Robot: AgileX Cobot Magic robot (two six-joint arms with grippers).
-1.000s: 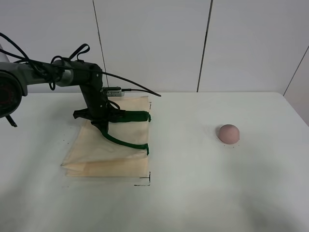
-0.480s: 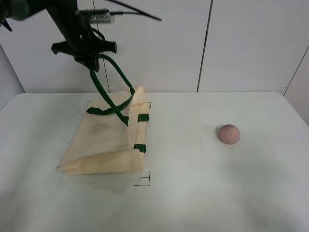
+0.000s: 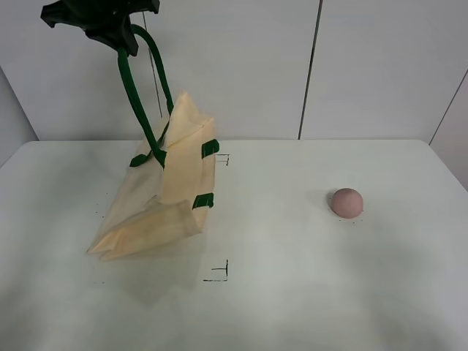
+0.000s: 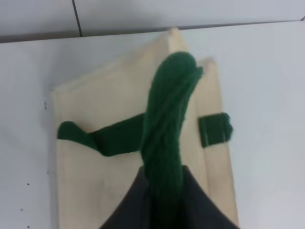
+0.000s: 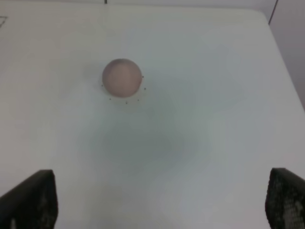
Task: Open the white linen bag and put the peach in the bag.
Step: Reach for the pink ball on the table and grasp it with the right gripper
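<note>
The white linen bag (image 3: 157,197) hangs tilted, its handle side lifted and its bottom edge resting on the table. My left gripper (image 3: 110,25) is high at the top left, shut on one dark green strap handle (image 3: 135,88). The left wrist view shows that handle (image 4: 167,119) running from the dark fingers (image 4: 138,210) down to the cream bag (image 4: 95,100). The peach (image 3: 346,202) lies on the table far to the right, apart from the bag. My right gripper (image 5: 157,198) is open and empty, above the table short of the peach (image 5: 122,78). It is out of the high view.
The white table (image 3: 292,292) carries black corner marks (image 3: 219,272) by the bag. A white panelled wall (image 3: 307,66) stands right behind the table's far edge. The table's right edge (image 5: 281,62) lies well beyond the peach.
My left gripper has risen steeply with the green handle. The bag went from lying flat to hanging tilted with its handle side up. The peach has not moved.
</note>
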